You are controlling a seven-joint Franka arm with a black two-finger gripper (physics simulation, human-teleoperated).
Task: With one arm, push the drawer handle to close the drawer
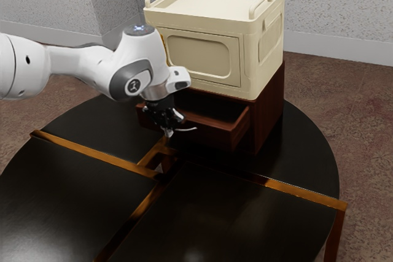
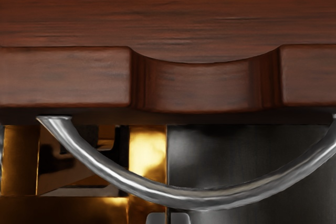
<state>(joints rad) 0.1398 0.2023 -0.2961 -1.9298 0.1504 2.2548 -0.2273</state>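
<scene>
White arm (image 1: 80,62) comes in from the exterior view's left, over a round dark bench (image 1: 67,200) with brass-coloured strips (image 1: 92,155). Black jaws point down in front of the drawer (image 1: 209,136), right by its curved metal handle (image 1: 187,129); fingertips together, not clamped on anything. Contact with the handle: can't tell. Drawer is red-brown wood, pulled partway out, its interior visible from above. Wrist view: front edge has a scooped dip (image 2: 205,85), handle bows outward below it, tips side by side near the bow's middle. Cream box (image 1: 202,56) with raised side grips sits atop the wooden cabinet (image 1: 267,111). Brown carpet (image 1: 368,108) at the exterior view's right.
</scene>
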